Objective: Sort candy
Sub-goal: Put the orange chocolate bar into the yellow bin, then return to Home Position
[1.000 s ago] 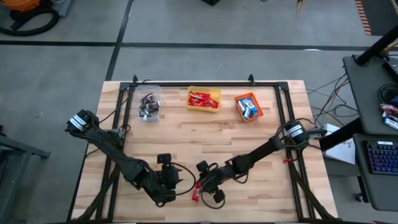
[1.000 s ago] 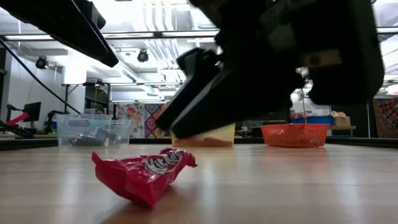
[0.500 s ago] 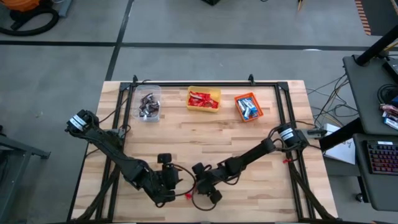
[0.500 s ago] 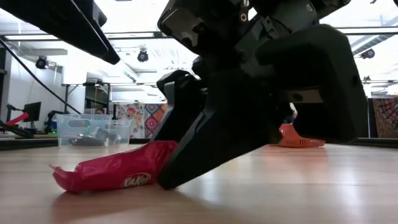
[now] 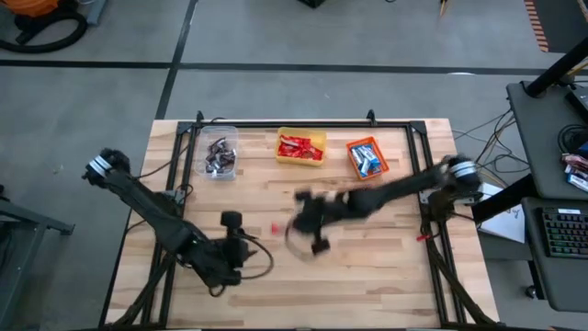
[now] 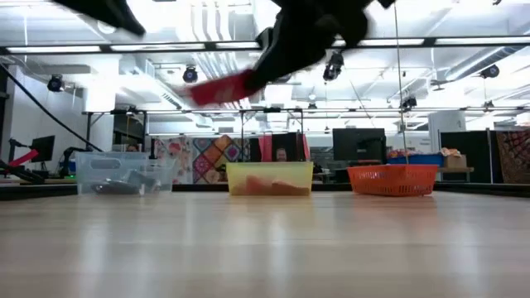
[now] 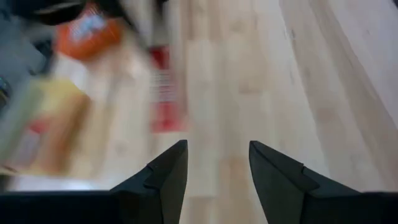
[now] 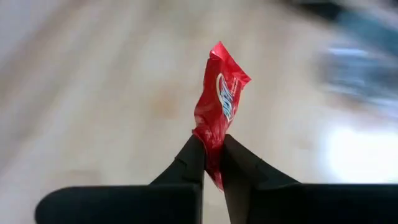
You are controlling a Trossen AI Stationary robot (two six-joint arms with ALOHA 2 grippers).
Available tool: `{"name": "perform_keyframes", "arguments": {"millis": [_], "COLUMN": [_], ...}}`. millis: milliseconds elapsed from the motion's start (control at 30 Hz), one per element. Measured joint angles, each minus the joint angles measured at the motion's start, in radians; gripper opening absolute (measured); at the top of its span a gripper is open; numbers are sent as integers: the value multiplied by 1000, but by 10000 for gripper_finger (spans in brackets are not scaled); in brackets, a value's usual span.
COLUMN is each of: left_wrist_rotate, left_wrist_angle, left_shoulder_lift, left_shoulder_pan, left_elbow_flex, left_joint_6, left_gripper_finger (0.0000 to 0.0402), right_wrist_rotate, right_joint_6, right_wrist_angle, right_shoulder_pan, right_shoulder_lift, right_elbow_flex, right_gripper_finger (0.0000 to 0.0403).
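Three bins [image 6: 269,178] line the wooden table [image 6: 265,248] before a workshop.

Right arm [image 5: 367,204] motion-blurred in high view; bins [image 7: 43,118] smeared in left wrist view; candy's [image 8: 219,115] lower end hidden between fingers [image 8: 189,165].

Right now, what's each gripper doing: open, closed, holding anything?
Left gripper: open, empty, well up over the table's near side.
Right gripper: closed on a red KitKat mini bar, lifted above the table.
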Motion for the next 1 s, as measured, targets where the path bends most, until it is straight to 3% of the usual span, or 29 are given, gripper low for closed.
{"name": "perform_keyframes", "arguments": {"millis": [133,267,400,500,633,767,867,1000], "left_wrist_rotate": [-51,-32,110,227,326,390,435,436], "left_wrist_angle": [33,184,375,456,462,476,526,542], "left_shoulder_lift": [-160,-348,-528,-643,-761,-845,-904,-983], "left_shoulder_pan": [20,106,265,395,523,576,575,576], "left_elbow_flex": [-62,-186,-349,-437,-501,-566,-646,-721], "left_joint_6": [181,369,512,542,543,520,507,482], "left_gripper_finger": [155,155,155,155,155,155,154,154], "right_wrist_rotate": [58,-25,-130,-234,-302,-347,-417,-427], "right_joint_6": [-3,15,72,149,203,208,189,167], "right_wrist_angle": [-11,43,258,316,288,234,301,430], "right_shoulder_pan": [-202,-455,-639,-728,-783,-786,-743,-659], "right_shoulder_lift": [-144,-172,-106,-55,-34,-67,-114,-177], "right_elbow_flex": [-48,-116,-200,-215,-197,-214,-268,-404], "right_gripper_finger": [20,19,38,77,144,195,209,208]}}
